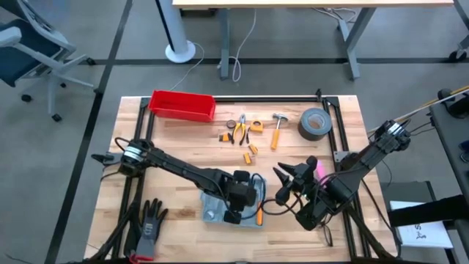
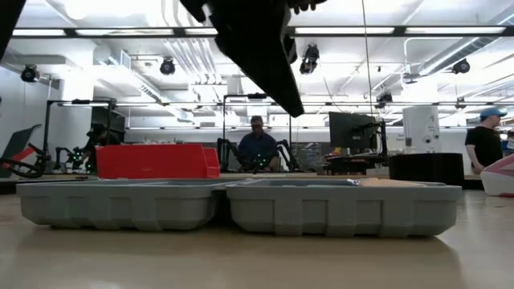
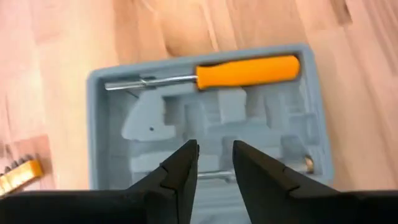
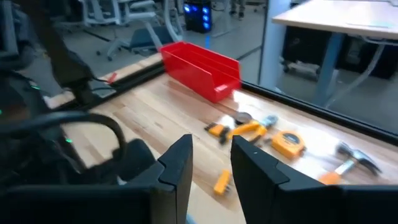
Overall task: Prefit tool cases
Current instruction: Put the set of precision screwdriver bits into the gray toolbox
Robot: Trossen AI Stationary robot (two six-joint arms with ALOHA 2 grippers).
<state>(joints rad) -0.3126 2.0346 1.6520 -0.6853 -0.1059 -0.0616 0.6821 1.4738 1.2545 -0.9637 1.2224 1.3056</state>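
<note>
Black fingers of my left gripper [image 3: 214,163] stand parted and empty over the open tool case [image 3: 205,118], which lies in the table's near half. Descending, I judge they could knock the orange screwdriver [image 3: 245,71] from its slot. My right gripper [image 4: 211,158], parted, empty, waits beside it.

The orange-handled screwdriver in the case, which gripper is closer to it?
Left. The left gripper hovers over the open tool case, just short of the screwdriver. The right gripper is beside the case, apart.
</note>
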